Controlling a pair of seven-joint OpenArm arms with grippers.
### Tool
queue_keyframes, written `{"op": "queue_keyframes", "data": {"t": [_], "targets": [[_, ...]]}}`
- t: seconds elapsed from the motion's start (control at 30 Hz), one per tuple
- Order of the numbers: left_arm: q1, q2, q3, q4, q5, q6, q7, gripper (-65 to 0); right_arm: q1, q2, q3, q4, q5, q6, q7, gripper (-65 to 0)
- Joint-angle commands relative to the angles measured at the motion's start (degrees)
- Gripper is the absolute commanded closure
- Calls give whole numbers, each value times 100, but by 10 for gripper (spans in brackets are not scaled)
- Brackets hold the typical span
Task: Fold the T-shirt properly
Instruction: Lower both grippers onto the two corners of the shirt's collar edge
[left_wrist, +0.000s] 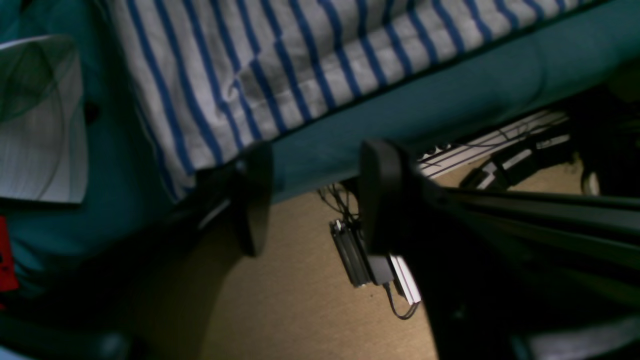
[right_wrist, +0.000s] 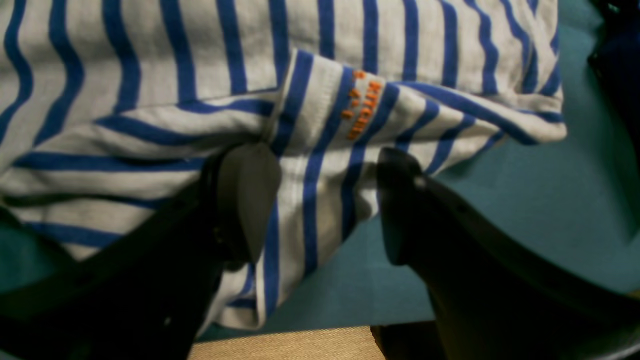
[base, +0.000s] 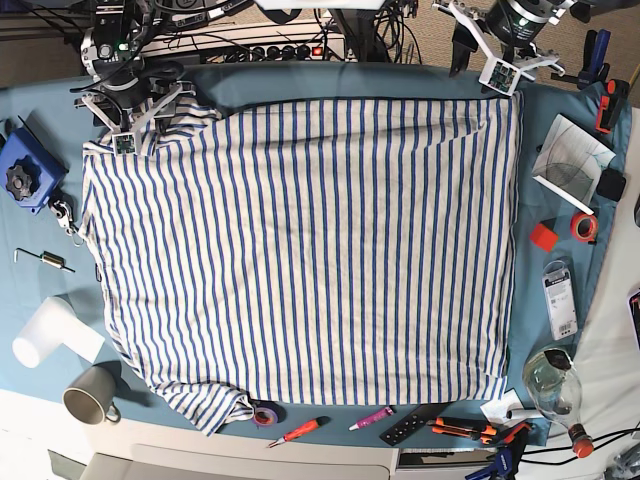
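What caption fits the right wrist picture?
Open right end effector poised over a bunched corner of the striped T-shirt.

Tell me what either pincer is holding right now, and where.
Nothing: both pincers, left and right, gape open at corners of the blue-striped white cloth T-shirt.

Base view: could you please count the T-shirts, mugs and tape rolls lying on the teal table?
White cloth T-shirt with blue stripes: 1
Grey ceramic mug: 1
Tape rolls: 2, a small purple tape roll and a red tape roll
Total: 4
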Motion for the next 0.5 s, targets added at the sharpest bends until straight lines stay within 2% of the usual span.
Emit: {"op": "queue_keyframes", "data": {"t": [0.0,0.2,0.3,0.47], "targets": [[50,-13,-11,101,-20,0,-127,-290,-37,13,-22,31,164,142,-153,-341],[-205,-13,-7,98,-234,7,-142,-278,-37,13,-22,31,162,142,-181,-341],[-450,-13,-9,98,-20,61,-125,-279,-37,13,-22,31,160,144,-197,-341],[-756,-13,-9,28,769,758,-24,-295,-39,15,-22,31,157,146,-260,-341]]}}
